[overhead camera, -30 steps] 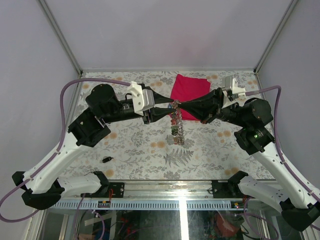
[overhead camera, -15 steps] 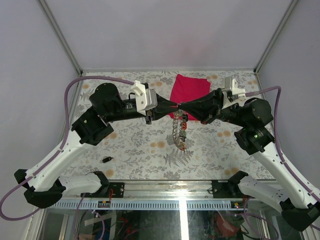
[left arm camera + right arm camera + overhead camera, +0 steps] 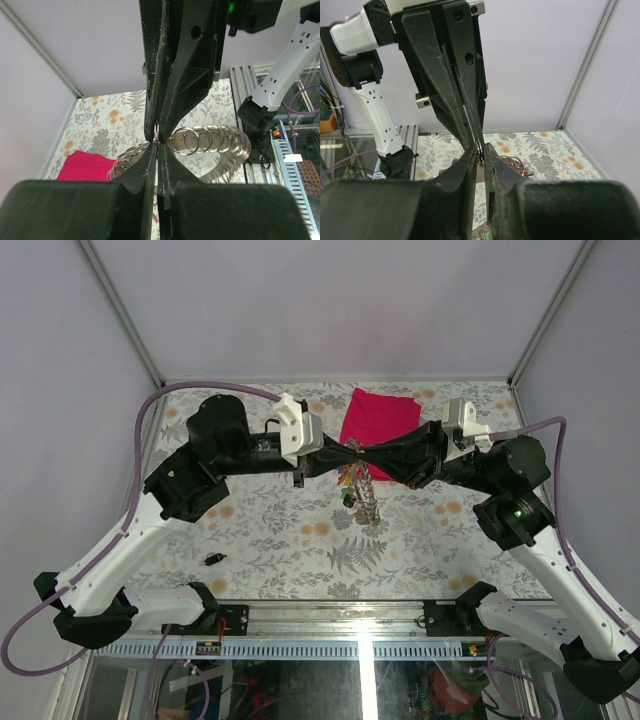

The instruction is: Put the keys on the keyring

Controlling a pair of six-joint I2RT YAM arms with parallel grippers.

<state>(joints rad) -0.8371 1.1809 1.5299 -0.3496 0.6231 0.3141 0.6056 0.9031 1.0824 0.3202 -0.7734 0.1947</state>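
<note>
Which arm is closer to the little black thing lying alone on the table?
Left. The left arm rises just left of the little black thing; the right arm stands far off on its other side.

A red cloth (image 3: 380, 418) lies on the floral table (image 3: 270, 532).

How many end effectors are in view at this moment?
2. The left end effector and the right end effector meet tip to tip on the hanging keyring, just in front of the red cloth. None hidden.

Overhead looks down; opposed wrist views closely share the left pincer (image 3: 158, 146).
</note>
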